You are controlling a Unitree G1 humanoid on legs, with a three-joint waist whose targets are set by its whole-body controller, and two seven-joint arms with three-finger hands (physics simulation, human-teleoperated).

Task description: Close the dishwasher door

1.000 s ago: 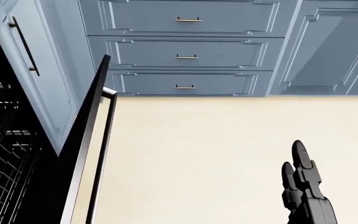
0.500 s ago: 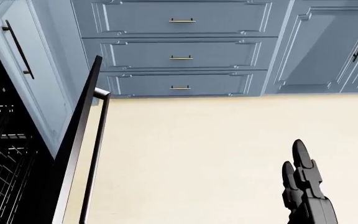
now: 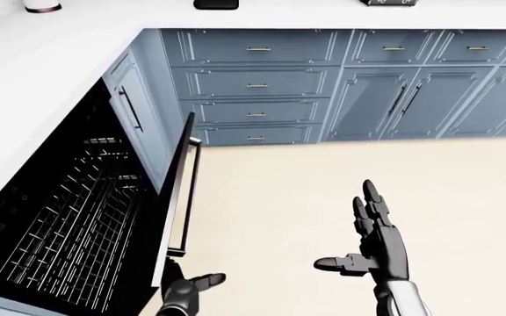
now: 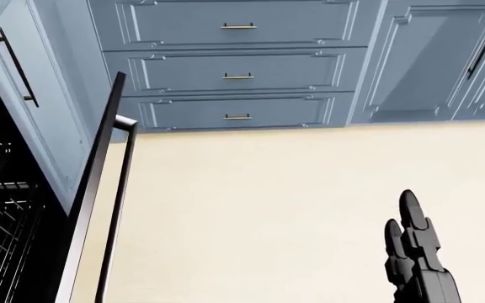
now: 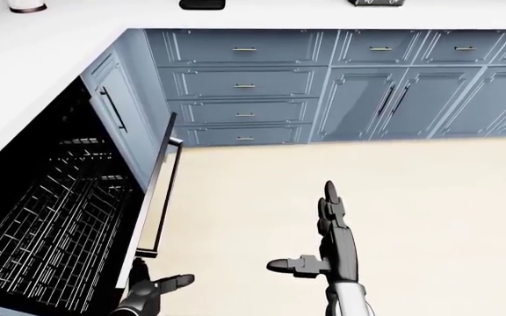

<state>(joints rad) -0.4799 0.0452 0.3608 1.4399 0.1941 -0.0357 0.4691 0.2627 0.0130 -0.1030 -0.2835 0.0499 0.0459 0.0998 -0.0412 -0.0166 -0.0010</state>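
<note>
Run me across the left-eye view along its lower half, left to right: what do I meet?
Dishwasher racks → open dishwasher door with its bar handle → left hand under the door's lower end → bare floor → right hand, fingers spread.
</note>
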